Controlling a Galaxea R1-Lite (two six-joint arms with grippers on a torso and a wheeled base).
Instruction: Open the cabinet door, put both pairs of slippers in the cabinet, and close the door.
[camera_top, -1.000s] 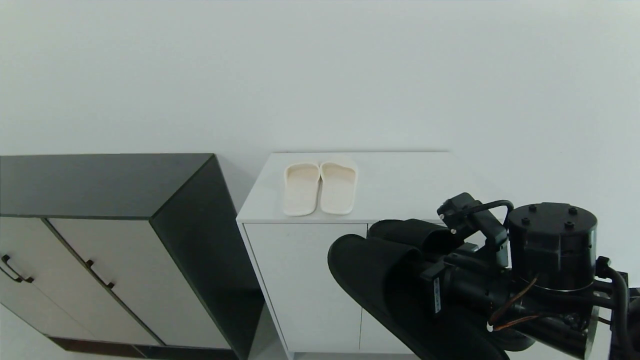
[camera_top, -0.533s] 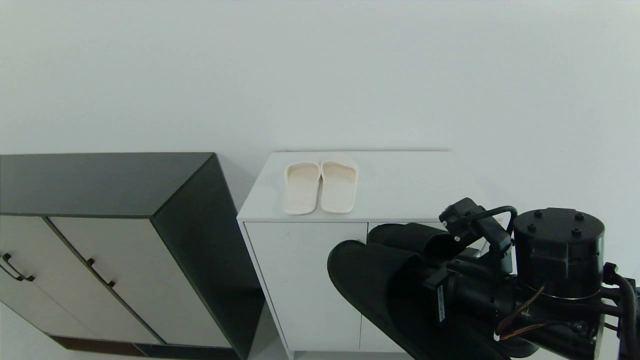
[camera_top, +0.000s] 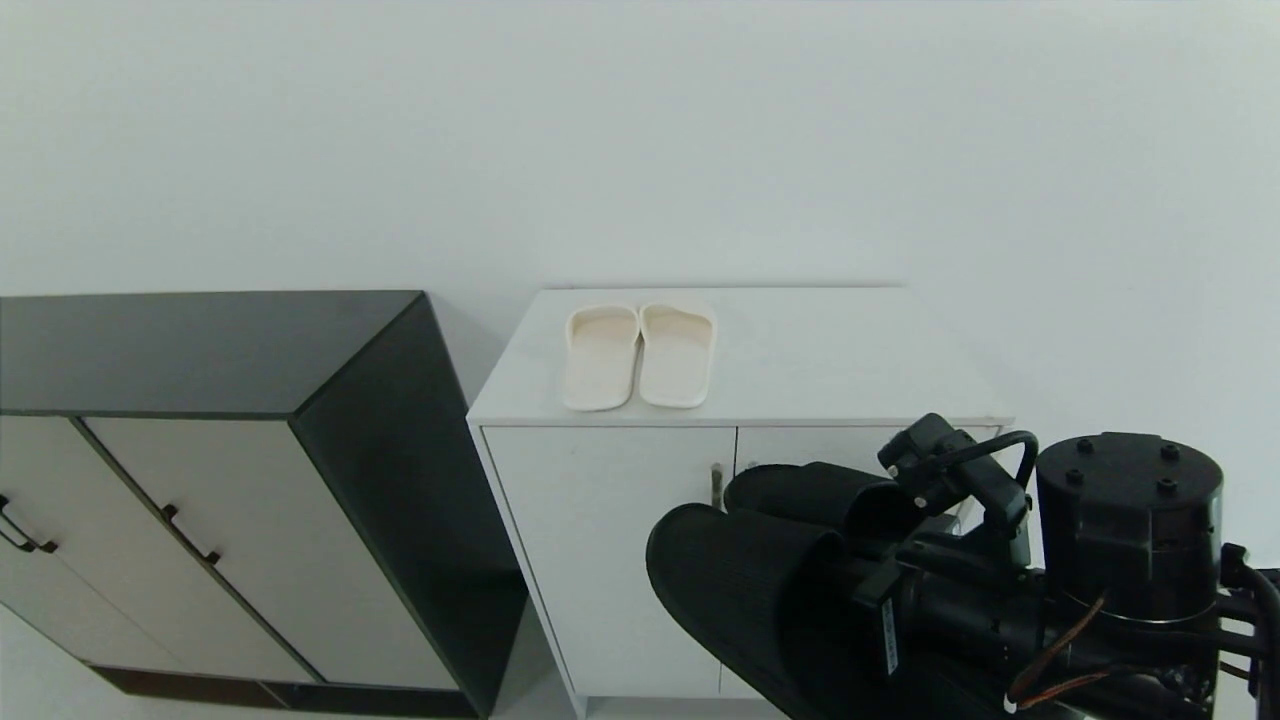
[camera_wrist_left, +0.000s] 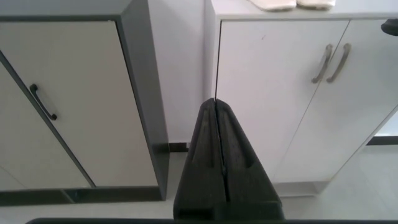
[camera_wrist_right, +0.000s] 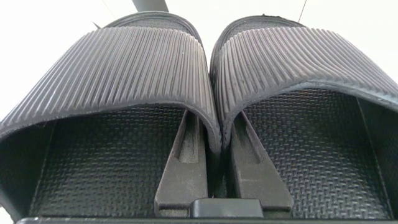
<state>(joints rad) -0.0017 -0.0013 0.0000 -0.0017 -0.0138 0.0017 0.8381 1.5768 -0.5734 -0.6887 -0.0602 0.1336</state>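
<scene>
- Lower now against the shut doors of white cabinet (camera_top: 600, 540): black slippers (camera_top: 745, 575).
- Far left, dark cabinet (camera_top: 390, 480), doors shut.
- Empty left gripper (camera_wrist_left: 216, 106), fingers pressed together.
- Side by side on white cabinet top: cream slippers (camera_top: 640, 355).
- Far right, right gripper (camera_wrist_right: 214, 134) pinches both black slippers' inner walls.

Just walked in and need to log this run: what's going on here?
The right gripper holds the pair of black slippers, pinched together by their inner sides, in front of the white cabinet, which is closed. The cream slippers lie side by side on top of it. The left gripper is shut and empty, facing the cabinets.
</scene>
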